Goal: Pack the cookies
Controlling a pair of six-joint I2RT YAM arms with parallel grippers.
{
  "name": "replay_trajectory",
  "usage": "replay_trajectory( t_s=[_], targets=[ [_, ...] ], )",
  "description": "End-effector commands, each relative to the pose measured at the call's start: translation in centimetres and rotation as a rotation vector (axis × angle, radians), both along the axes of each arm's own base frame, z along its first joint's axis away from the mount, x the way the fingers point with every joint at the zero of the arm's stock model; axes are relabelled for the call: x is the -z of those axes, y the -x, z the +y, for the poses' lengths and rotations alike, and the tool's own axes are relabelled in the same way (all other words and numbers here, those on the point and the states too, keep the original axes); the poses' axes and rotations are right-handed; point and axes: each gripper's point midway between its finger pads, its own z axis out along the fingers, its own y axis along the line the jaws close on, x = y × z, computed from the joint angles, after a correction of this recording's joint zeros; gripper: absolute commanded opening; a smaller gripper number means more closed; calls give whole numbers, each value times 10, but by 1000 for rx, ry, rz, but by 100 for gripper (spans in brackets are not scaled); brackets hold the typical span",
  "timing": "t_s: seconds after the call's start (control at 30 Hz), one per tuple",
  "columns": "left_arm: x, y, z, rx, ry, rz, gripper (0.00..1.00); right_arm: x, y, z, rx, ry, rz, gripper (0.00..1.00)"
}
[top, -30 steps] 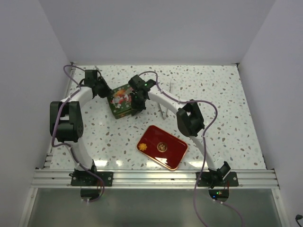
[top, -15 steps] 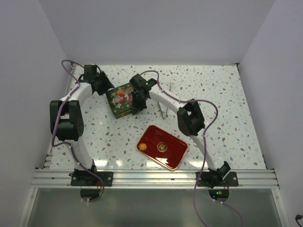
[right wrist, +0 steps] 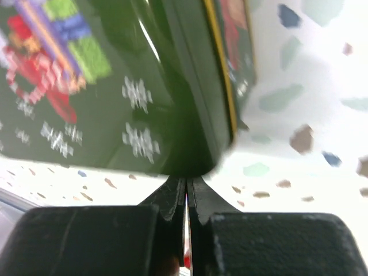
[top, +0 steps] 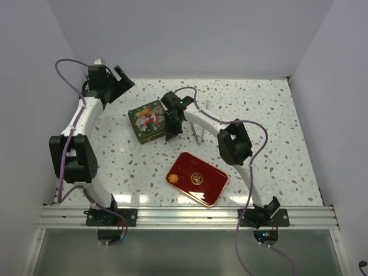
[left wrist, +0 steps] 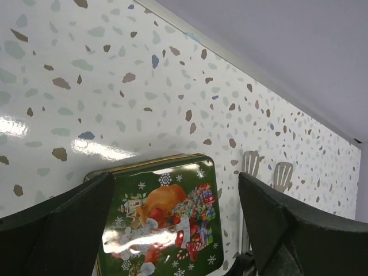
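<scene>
My left tool [top: 115, 86] hangs high over the far left corner of the counter [top: 276, 126], its fingers spread wide and holding nothing. From there its camera looks down on the green Christmas tin [top: 148, 120], well apart from it. I judge that height is meant to leave the tin free while my other arm works at it.

The tin sits flat on the counter with its picture lid on, so nothing can go in yet.

My right tool [right wrist: 186, 192] is low at the tin's right side. Its fingers are pinched together to a bare slit with nothing between them, and the tips lie right at the tin's corner, just under the lid's gold rim. I take the closed tips to serve as a wedge or a stop there, to lift the lid or steady the tin; I cannot tell which.

Nearer my bases, right of the tin, lies the red tray [top: 214, 185]. An orange flower-shaped cookie [top: 172, 179] rests at its left corner. A dark round one [top: 197, 179] seems to sit mid-tray, though it is too small to be sure of. Both wait outside the tin.
</scene>
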Motion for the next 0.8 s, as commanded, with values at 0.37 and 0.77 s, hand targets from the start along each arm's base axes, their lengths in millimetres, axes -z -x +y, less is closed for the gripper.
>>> replay_trajectory(
  t_s=[0.37,0.77],
  targets=[
    [-68,59,19,-59,-61,-217,94,-185,27,-55,-17,-119,-346,0],
    [-42,144,65,-227,-307,-193,94,-255,118,-111,-99,-311,-595,36]
  ],
)
